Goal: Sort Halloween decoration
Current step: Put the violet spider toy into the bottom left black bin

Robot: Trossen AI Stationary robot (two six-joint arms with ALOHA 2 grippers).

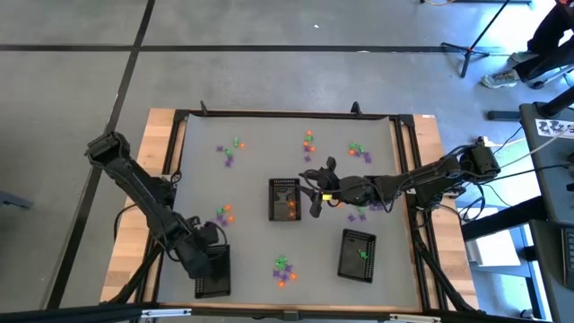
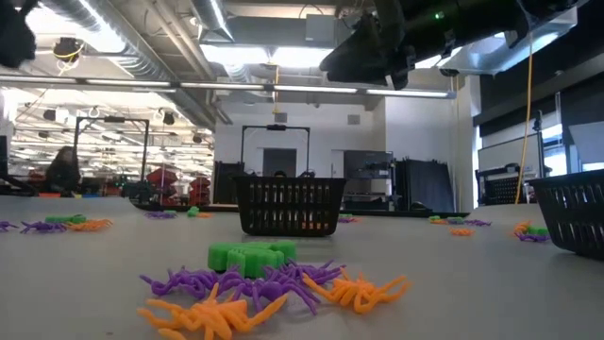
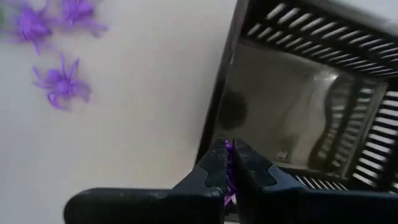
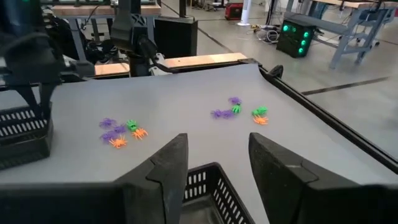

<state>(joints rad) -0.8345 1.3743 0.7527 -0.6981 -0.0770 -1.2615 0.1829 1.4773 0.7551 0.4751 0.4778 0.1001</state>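
Closest to the low camera: a small heap of plastic spider trinkets, purple and orange legs tangled around a green piece, lying on the grey table. Behind it I see the black mesh centre tray, with orange pieces showing through its slots.

From overhead, more trinket clusters are scattered over the table: one near the far-left, one far-centre, one far-right, one left of the centre tray, one at the near edge.

Left gripper sits over the near-left black mesh tray, at that tray's rim. Its fingers are pinched narrow on a purple trinket, which pokes out between the tips. Three more purple spiders lie on the table beside that tray.

Right gripper hangs above the table just right of the centre tray. Its fingers stand apart with nothing between them; the tray's rim shows below them.

Third black mesh tray sits near-right, with a green piece inside.
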